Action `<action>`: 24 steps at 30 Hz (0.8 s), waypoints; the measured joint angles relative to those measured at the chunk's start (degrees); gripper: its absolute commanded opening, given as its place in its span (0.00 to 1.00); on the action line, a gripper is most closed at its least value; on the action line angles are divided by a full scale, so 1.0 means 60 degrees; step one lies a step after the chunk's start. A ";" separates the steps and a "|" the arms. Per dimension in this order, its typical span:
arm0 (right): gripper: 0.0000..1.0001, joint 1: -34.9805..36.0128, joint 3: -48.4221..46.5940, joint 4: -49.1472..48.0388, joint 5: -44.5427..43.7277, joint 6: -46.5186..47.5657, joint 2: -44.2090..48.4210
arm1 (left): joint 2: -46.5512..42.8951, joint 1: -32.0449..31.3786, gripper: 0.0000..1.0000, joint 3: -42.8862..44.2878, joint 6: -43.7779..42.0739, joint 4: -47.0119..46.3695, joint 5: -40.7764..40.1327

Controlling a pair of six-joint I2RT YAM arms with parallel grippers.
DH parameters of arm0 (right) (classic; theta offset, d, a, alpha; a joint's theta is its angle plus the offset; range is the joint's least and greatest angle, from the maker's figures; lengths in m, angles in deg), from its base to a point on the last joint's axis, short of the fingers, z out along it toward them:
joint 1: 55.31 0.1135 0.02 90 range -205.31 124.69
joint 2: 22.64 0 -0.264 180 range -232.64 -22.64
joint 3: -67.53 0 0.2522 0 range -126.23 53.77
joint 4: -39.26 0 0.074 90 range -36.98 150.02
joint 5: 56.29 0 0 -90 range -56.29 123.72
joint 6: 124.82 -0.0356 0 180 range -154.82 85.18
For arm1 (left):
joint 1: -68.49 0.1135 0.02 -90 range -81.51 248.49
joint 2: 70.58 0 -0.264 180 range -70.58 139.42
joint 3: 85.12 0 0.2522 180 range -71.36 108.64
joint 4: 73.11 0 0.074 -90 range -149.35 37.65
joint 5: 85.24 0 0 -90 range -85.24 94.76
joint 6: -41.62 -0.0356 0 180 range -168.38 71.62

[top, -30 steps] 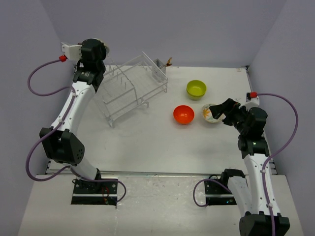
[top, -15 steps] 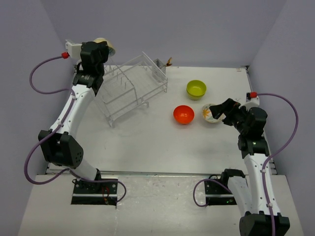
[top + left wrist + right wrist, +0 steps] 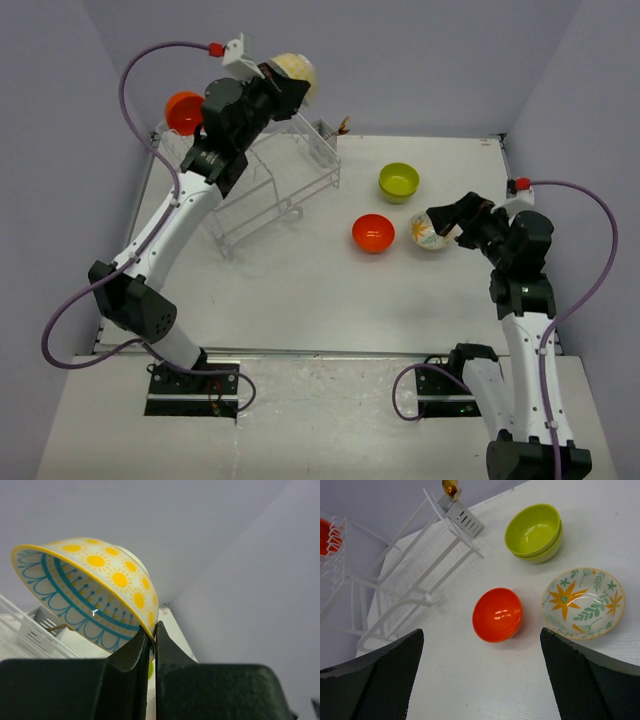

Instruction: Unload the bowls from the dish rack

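My left gripper (image 3: pixel 152 627) is shut on the rim of a whitish bowl (image 3: pixel 90 590) with blue patterning and yellow suns. It holds that bowl (image 3: pixel 290 70) high above the far end of the dish rack (image 3: pixel 270 185). One orange-red bowl (image 3: pixel 184 112) stands in the rack's far left end. On the table lie two stacked lime-green bowls (image 3: pixel 535 532), an orange-red bowl (image 3: pixel 497 614) and a whitish floral bowl (image 3: pixel 583 602). My right gripper (image 3: pixel 481 635) hangs open above the table near the floral bowl, with nothing between its fingers.
The rack's small side cup (image 3: pixel 462 517) holds a gold-coloured utensil at the rack's right end. Purple-grey walls close in the table at the back and on both sides. The table's right edge (image 3: pixel 505 160) runs past the green bowls.
My left arm has lifted the sun-patterned bowl up out of the rack and swung it right, uncovering the orange-red bowl in the rack. The right arm has shifted only slightly.
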State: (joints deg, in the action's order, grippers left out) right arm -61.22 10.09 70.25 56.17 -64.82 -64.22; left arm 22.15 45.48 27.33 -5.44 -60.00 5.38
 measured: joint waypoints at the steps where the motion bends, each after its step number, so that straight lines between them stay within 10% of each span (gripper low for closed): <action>1: 0.99 0.0000 -0.0255 0.0106 0.0004 0.0004 -0.0004 | 0.0000 -0.0310 0.00 0.0036 -0.0597 0.0033 0.0313; 12: 0.98 0.0080 -0.3133 0.2011 0.0011 0.0543 -0.1322 | -0.0189 -0.4776 0.00 -0.1555 -0.7479 0.2233 0.0882; 24: 0.94 0.2783 -0.3832 0.3876 -0.0667 0.1406 -0.3832 | -0.0277 -0.5767 0.00 -0.3472 -1.1581 0.4830 0.1392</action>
State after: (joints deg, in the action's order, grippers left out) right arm -44.53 -12.90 93.51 52.17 -56.38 -87.21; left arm 20.49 10.88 6.50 -74.93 -31.02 13.73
